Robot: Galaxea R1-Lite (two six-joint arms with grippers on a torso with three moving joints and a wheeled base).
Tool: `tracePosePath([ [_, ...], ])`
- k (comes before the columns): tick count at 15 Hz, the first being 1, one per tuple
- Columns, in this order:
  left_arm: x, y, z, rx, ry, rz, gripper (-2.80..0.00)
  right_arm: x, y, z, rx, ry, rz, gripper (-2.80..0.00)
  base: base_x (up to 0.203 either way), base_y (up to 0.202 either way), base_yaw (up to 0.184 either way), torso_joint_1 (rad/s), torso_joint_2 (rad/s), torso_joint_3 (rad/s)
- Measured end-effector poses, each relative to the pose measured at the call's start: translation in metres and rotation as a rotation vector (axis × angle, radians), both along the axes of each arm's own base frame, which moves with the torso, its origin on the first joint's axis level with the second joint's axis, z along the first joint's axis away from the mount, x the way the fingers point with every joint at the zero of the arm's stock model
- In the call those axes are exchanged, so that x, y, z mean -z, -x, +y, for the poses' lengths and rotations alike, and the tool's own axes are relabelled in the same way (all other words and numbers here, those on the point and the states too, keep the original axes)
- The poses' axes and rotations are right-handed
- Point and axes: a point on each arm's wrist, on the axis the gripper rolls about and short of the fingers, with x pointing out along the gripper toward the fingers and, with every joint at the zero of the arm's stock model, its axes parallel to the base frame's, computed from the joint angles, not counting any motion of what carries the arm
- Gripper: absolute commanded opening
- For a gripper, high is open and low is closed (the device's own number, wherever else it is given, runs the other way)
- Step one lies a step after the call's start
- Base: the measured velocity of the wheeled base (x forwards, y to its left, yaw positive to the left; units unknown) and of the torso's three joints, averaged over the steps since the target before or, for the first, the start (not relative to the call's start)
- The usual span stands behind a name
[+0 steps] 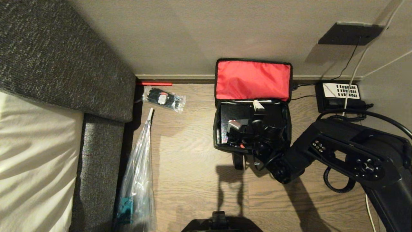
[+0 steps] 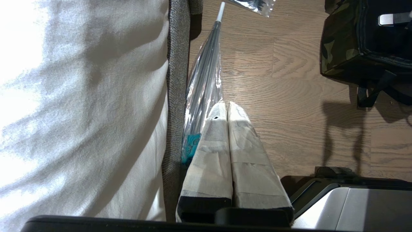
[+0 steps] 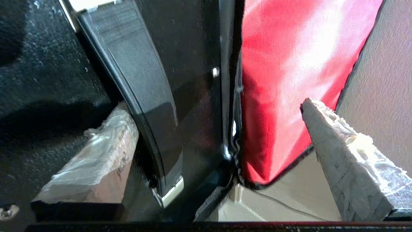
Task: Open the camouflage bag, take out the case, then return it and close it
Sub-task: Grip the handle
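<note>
The camouflage bag (image 1: 216, 129) stands open on the wood floor, its red-lined lid (image 1: 252, 80) leaning back against the wall. The black case (image 1: 235, 112) sits inside it. My right gripper (image 1: 248, 115) hangs over the bag's inside, open. In the right wrist view one finger (image 3: 96, 161) rests beside the case's black bar handle (image 3: 141, 80), and the other finger (image 3: 347, 161) stands out past the red lining (image 3: 289, 64); the right gripper (image 3: 214, 106) holds nothing. My left gripper (image 2: 225, 106) is parked high and shut, off to the side of the bag (image 2: 338, 48).
A grey couch with a white cover (image 1: 64, 64) fills the left side. A plastic-wrapped umbrella (image 1: 141, 161) and a small plastic packet (image 1: 164, 98) lie beside it. A black telephone (image 1: 339, 95) with cables sits right of the bag, by the wall.
</note>
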Motion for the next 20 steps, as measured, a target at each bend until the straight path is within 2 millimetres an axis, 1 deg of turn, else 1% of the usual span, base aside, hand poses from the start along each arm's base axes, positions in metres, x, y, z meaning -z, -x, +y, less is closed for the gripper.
tracePosePath([
  [3, 0.000, 0.000, 0.000, 0.000, 0.000, 0.000, -2.80, 0.005, 0.002, -0.002, 0.058, -0.022, -0.002, 0.00, 0.000, 0.000, 0.000, 0.000, 0.00, 0.000],
  [5, 0.000, 0.000, 0.000, 0.000, 0.000, 0.000, -2.80, 0.014, 0.007, -0.003, 0.071, -0.023, -0.006, 0.00, 0.000, 0.000, 0.000, 0.000, 0.00, 0.000],
  [7, 0.000, 0.000, 0.000, 0.000, 0.000, 0.000, -2.80, 0.021, 0.010, -0.001, 0.078, -0.030, 0.003, 0.00, 0.000, 0.000, 0.000, 0.000, 0.00, 0.000],
  [10, 0.000, 0.000, 0.000, 0.000, 0.000, 0.000, -2.80, 0.033, 0.012, 0.006, 0.110, -0.072, 0.008, 0.00, 0.000, 0.000, 0.000, 0.000, 0.00, 0.000],
  [13, 0.000, 0.000, 0.000, 0.000, 0.000, 0.000, -2.80, 0.043, 0.010, 0.013, 0.099, -0.113, 0.005, 0.00, 0.000, 0.000, 0.000, 0.000, 0.00, 0.000],
  [17, 0.000, 0.000, 0.000, 0.000, 0.000, 0.000, -2.80, 0.052, 0.006, 0.016, 0.078, -0.110, -0.004, 0.00, 0.000, 0.000, 0.000, 0.000, 0.00, 0.000],
  [20, 0.000, 0.000, 0.000, 0.000, 0.000, 0.000, -2.80, 0.052, 0.002, 0.015, 0.057, -0.106, -0.014, 0.00, 0.000, 0.000, 0.000, 0.000, 0.00, 0.000],
])
